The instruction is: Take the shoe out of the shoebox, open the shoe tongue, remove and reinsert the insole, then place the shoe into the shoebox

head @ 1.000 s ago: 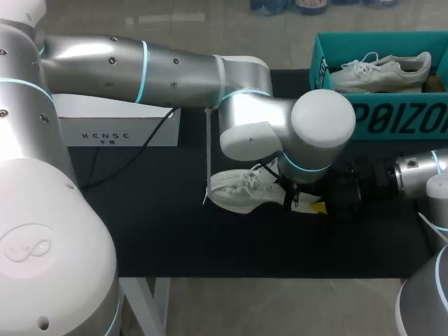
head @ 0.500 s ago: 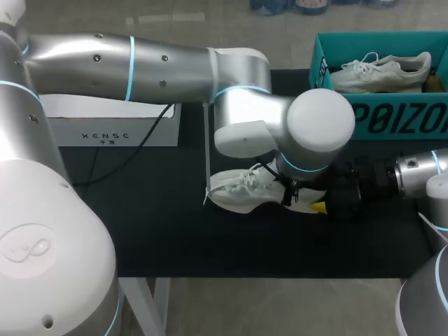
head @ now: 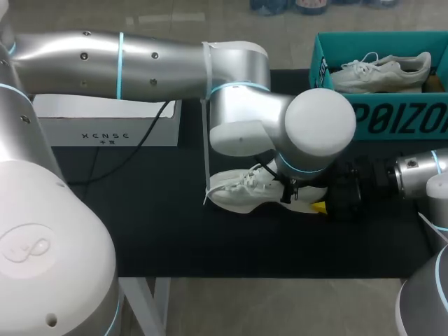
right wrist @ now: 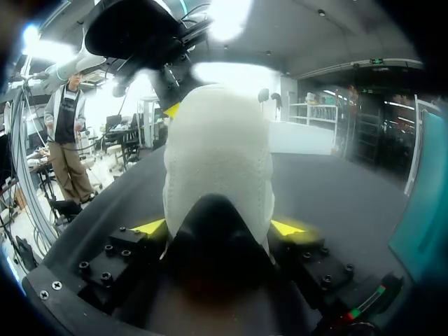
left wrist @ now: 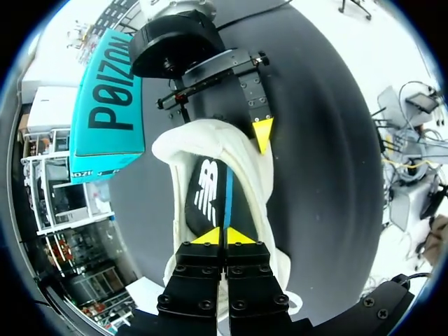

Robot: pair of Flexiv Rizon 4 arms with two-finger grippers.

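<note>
shoe [head: 241,192] on the table [head: 154,231], toe left, heel right | my right gripper [right wrist: 218,227] clamps the heel | my left gripper [left wrist: 224,236], above, tips pinched on the insole [left wrist: 206,199] inside

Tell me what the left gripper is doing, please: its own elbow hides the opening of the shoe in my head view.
Observer: The left gripper is down in the opening of the shoe. Its tips are shut on a thin blue edge that looks like part of the insole, whose black top lies inside the shoe.
Operator: Is anything steadying the shoe? I can only see a bit of yellow by the heel.
Observer: Yes. The right gripper clamps the heel, with one yellow tip against each side.
</note>
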